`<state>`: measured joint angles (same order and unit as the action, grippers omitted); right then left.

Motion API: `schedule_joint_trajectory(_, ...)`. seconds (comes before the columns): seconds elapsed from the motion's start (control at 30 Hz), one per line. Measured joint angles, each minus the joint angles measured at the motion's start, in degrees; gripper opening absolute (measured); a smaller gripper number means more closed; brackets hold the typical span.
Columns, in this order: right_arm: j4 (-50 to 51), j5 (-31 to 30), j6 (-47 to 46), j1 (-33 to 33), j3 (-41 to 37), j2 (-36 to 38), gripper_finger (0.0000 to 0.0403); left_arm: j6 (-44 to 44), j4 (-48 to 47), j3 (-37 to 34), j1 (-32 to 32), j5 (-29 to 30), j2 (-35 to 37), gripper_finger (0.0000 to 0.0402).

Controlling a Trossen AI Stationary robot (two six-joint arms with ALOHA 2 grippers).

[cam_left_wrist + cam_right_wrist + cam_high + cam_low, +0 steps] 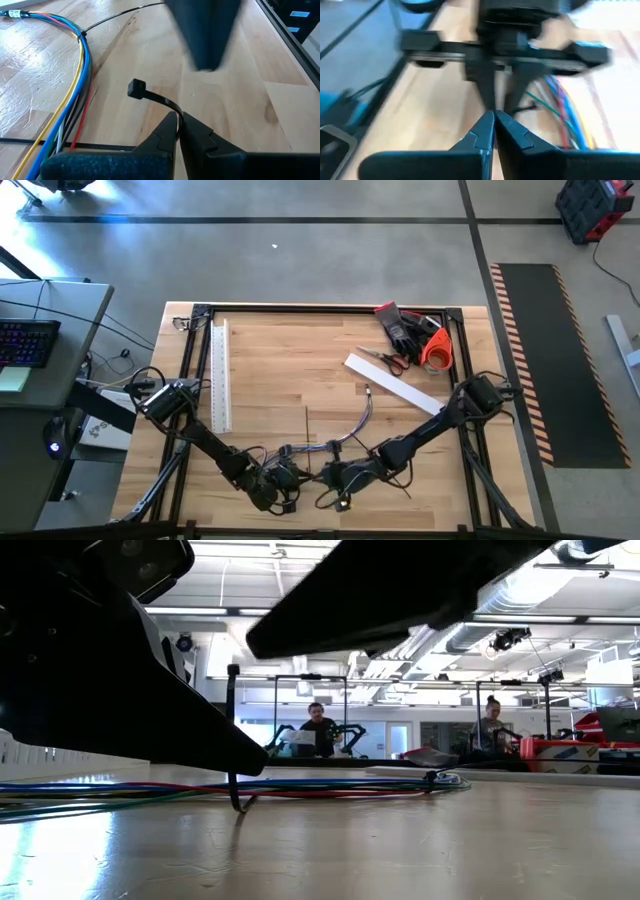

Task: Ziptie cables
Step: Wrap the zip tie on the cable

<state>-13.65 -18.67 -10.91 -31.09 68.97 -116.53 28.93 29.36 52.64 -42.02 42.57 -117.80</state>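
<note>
We have both arms low at the 6 o'clock edge of the surface [300, 370], tools nearly nose to nose over the cables [82, 65], which run from about the centre of the surface down toward that edge. Our left tool [177, 122] is clenched on a ziptie [150, 95], pinching the strip just behind its square head, which sticks out free beyond the fingertips. Our right tool [494, 125] shows its fingers pressed together as well, and we cannot tell whether any strip is caught between them. Another ziptie [120, 15] is already cinched around the bundle further along, its tail lying across the wood. We judge the step in hand to be bringing head and tail together, and the chief risk is that the thin strip twists or slips in our left grip, since so little of it is held and the head is unsupported. With the two tools this close, they could also knock each other and drop the strip. The wires lie loose and fanned, so a loop drawn tight might miss one of them. Scissors [385, 360] and a white duct [220, 375] lie well apart, around 1 and 9 o'clock
</note>
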Motion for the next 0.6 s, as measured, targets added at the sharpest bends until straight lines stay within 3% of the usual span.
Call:
schedule_joint_trajectory(0.37,-1.0,4.3,-9.1,2.3,0.0,-1.6,0.0121,0.0,-0.1,0.0,0.0,-0.1,0.0,0.0)
schedule_joint_trajectory(0.6,-4.6,5.0,-9.7,3.1,0.0,-2.8,0.0127,0.0,0.0,0.0,0.0,-0.3,0.0,0.0)
